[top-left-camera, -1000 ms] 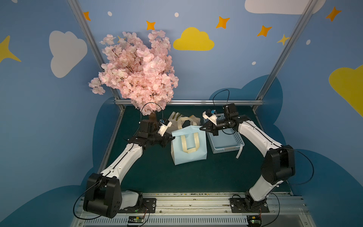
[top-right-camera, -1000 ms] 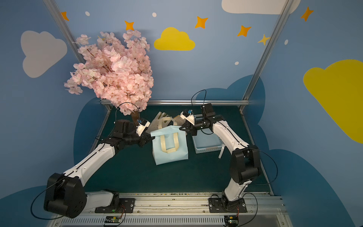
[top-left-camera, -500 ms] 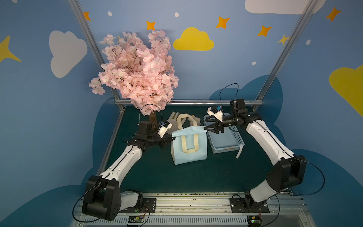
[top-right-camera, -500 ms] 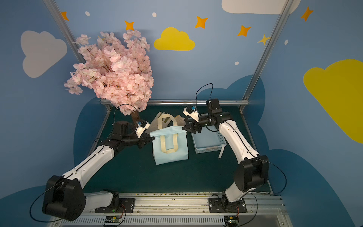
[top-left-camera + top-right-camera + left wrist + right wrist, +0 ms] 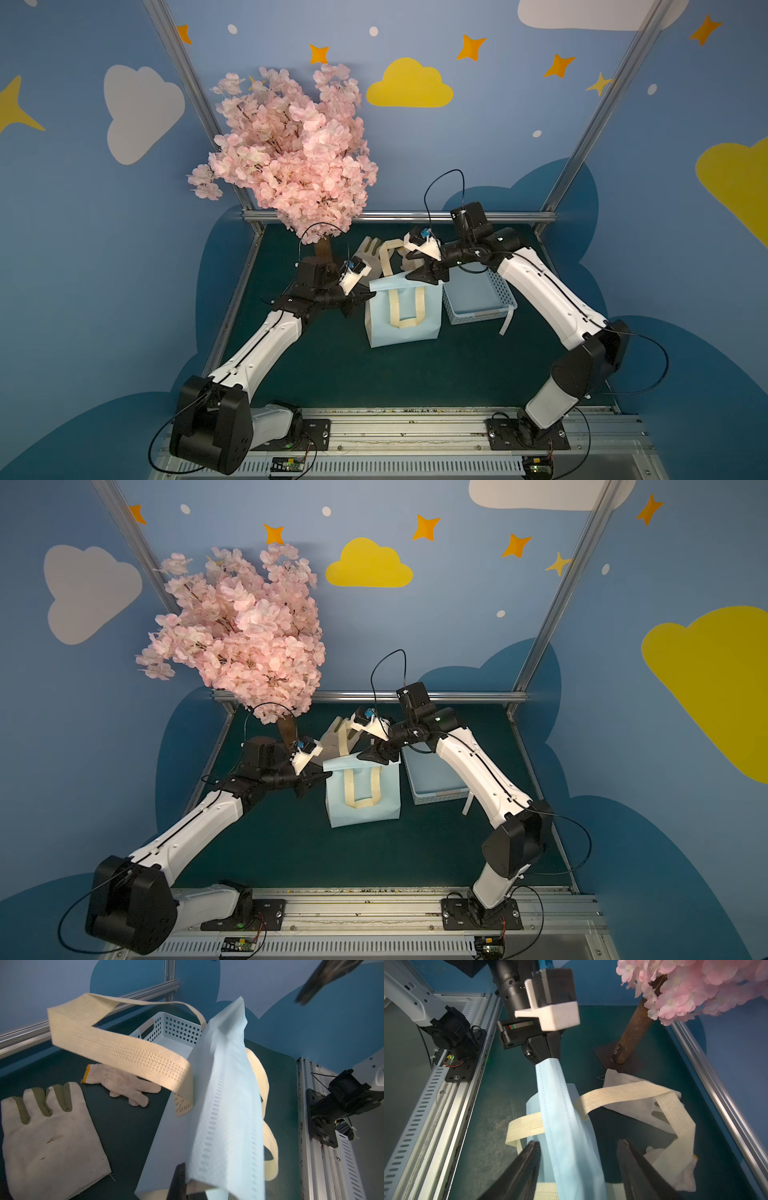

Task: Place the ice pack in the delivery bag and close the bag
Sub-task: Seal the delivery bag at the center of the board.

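Delivery bag [image 5: 401, 320], light blue fabric with cream straps, is standing mid-desk beside a blue perforated basket [image 5: 478, 318]; left claw [image 5: 548, 1057] is pinching its rim, right claw [image 5: 578, 1142] is sitting spread astride it.

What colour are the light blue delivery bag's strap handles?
Cream, dotted weave; strap handles show best in left wrist view.

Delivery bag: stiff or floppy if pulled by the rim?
Likely floppy: the rim of the delivery bag folds flat where the left gripper pinches it. Probably light: the fabric looks thin. The strap handle curls loose and may snag.
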{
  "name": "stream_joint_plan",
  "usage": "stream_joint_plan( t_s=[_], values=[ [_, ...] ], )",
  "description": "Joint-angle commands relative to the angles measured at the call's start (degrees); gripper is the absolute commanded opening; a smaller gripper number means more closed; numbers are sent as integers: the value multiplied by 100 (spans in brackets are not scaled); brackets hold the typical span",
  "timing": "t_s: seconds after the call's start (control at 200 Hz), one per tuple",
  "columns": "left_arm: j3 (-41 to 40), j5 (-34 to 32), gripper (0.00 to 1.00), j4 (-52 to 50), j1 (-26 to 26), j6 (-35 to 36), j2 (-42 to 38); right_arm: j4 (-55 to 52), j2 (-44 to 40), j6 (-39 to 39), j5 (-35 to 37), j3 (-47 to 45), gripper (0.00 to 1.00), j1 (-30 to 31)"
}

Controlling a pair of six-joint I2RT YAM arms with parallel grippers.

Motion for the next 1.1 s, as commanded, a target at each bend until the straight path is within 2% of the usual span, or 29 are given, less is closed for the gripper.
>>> stream_joint_plan(
  t_s=[0.0, 0.16, 0.471, 0.876, 1.096],
  values=[
    [18, 117, 3, 256, -22, 165, -3, -374, 178, -43, 114, 365, 61, 175],
    [54, 136, 3, 279, -35, 191, 50, -447, 445, -33, 75, 483, 59, 319],
    [71, 109, 3, 243, -31, 289, 86, -525, 863, 141, 116, 634, 46, 411],
    [150, -33, 3, 264, -16, 281, 137, -810, 1181, -26, 280, 670, 40, 401],
    [163, -24, 3, 263, 53, 152, 122, -1115, 1314, -253, 413, 678, 22, 405]
  ],
)
